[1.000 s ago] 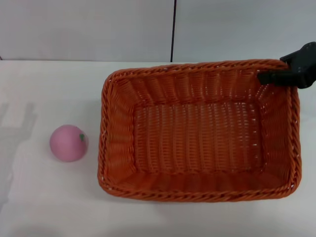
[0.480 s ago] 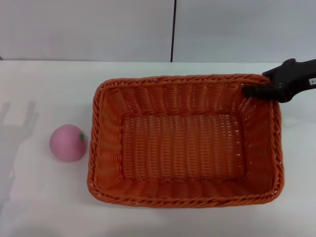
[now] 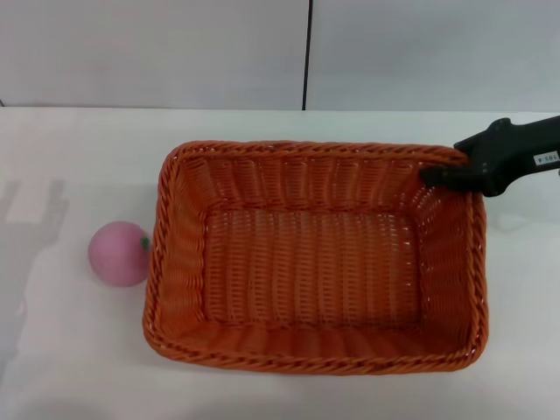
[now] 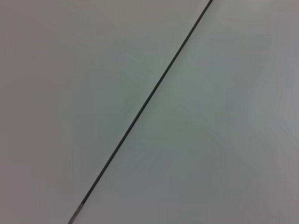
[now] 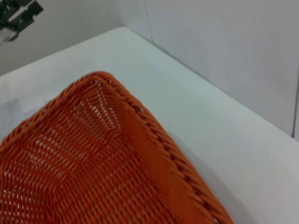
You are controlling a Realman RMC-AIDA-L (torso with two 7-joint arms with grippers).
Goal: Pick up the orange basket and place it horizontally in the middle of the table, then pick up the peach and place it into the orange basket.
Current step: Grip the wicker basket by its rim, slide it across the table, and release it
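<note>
The bench carries the orange basket near its middle. The right gripper has its jaws clamped on the far right rim. The peach almost touches the basket's left side; further sliding could knock it away.

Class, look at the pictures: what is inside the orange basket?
Nothing: the orange basket shows only its bare woven floor. The peach sits outside, on the table. Beneath the basket is hidden.

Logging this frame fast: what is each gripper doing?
Left gripper: not in view.
Right gripper: shut on the orange basket at its far right rim corner.
</note>
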